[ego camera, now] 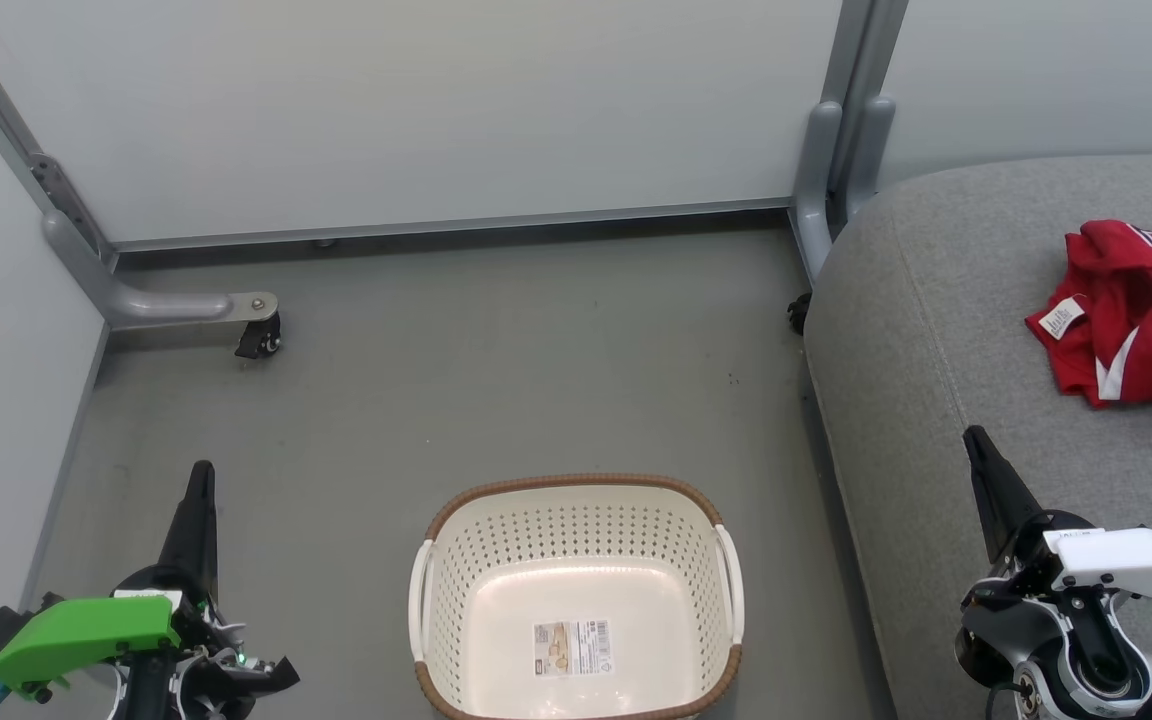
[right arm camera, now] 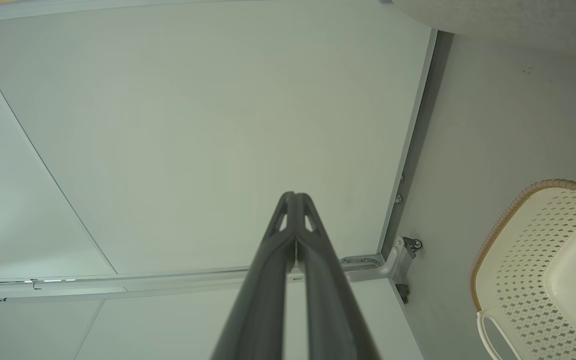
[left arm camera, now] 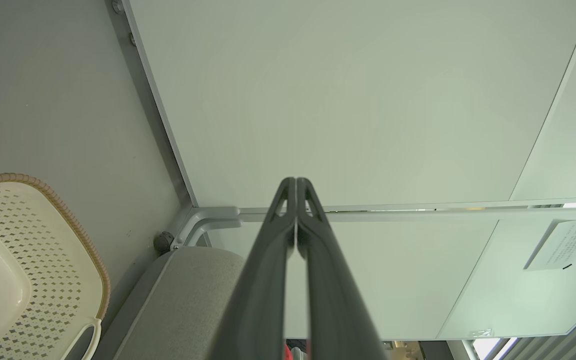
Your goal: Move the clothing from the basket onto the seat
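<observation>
Job looked done to me: red-and-white sports jersey (ego camera: 1131,320) lay crumpled on the light-grey fabric sofa cushion (ego camera: 926,360), cream perforated plastic basket (ego camera: 576,484) sat empty on the floor (ego camera: 456,380), so I reckoned L gripper (ego camera: 202,478) & R gripper (ego camera: 976,442), both clenched on nothing, should park clear.

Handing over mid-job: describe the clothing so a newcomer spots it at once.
Find the big light-grey seat on the right of the head view. On it, at the picture's right edge, lies a crumpled red jersey. White panels, stripe trim and a small white label set it apart from the plain fabric and the empty cream basket on the floor.
</observation>
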Tool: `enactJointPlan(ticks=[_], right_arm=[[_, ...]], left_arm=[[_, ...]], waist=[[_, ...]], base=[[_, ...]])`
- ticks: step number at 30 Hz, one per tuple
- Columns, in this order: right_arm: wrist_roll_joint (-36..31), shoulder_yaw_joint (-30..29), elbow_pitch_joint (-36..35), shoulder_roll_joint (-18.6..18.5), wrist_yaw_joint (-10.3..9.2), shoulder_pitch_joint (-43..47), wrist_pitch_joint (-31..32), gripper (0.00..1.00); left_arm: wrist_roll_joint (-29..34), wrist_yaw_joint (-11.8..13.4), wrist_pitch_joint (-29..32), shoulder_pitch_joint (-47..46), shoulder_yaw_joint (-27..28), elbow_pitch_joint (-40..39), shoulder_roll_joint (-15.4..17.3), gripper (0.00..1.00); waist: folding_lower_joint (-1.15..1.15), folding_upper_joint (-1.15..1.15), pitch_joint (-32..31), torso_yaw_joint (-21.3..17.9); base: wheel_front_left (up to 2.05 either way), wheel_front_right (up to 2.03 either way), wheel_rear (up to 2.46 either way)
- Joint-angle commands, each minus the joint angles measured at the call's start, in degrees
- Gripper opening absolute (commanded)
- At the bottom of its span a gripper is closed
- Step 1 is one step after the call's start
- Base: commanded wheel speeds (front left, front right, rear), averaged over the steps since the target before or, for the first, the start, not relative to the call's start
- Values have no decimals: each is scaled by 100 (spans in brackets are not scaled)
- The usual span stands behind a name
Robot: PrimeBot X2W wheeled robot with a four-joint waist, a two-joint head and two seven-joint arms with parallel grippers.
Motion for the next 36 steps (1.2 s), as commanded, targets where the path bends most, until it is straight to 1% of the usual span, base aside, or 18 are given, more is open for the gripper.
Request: enactJointPlan(ticks=[1, 36], right_arm=[[-36, -9, 12, -5, 4, -37, 23, 0], [-57, -34, 14, 9, 4, -40, 45, 0]], left_arm=[[32, -27, 14, -101, 32, 10, 12, 0], [62, -27, 36, -105, 62, 8, -9, 0]], waist=[[0, 0, 0, 0], [0, 0, 0, 0]], base=[[0, 0, 0], [0, 0, 0]])
